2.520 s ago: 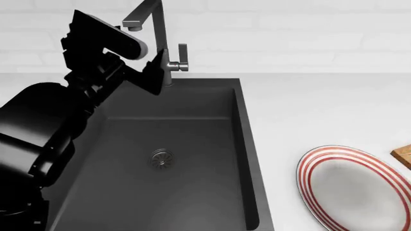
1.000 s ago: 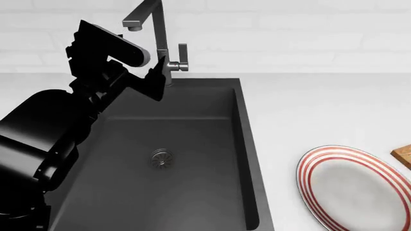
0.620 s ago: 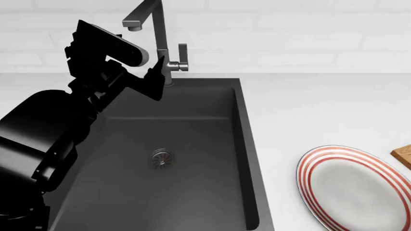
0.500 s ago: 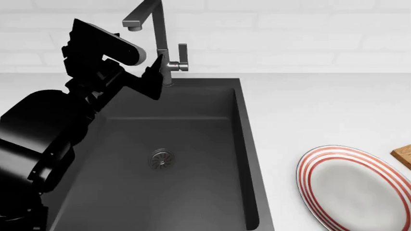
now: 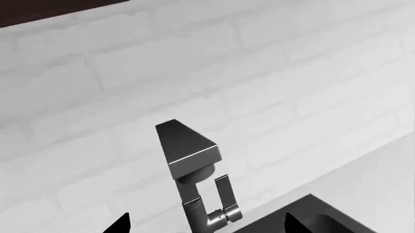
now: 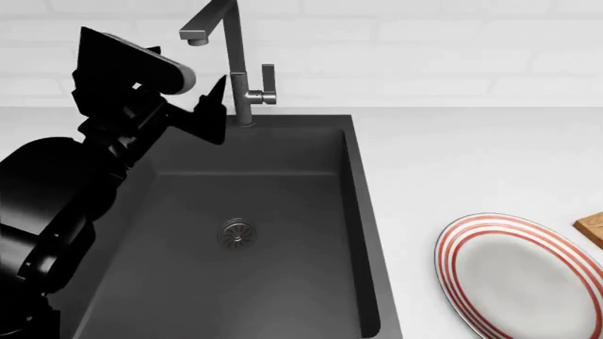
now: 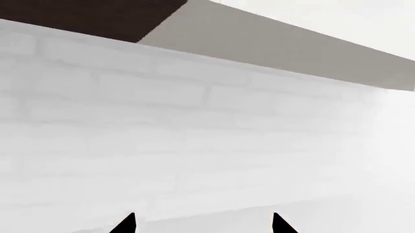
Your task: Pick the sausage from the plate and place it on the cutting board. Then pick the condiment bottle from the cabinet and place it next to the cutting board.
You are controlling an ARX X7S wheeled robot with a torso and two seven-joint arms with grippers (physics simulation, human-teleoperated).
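Hovering above the dark sink (image 6: 254,233), our left tool (image 6: 209,113) sits just beside the faucet (image 6: 231,60), its fingertips (image 5: 122,224) spread with nothing between them. Our right tool (image 7: 202,225) is likewise spread, facing the brick wall (image 7: 194,145). On the white worktop (image 6: 471,155) the plate (image 6: 518,275) lies bare beside the cutting board (image 6: 592,229) corner; we see neither sausage nor bottle.

The white counter (image 6: 471,155) has a big dark sink (image 6: 250,240) set in it. A grey tap (image 6: 234,63) stands behind the sink. The striped plate (image 6: 518,275) lies on the counter, with the cutting board (image 6: 592,229) corner just beside it.
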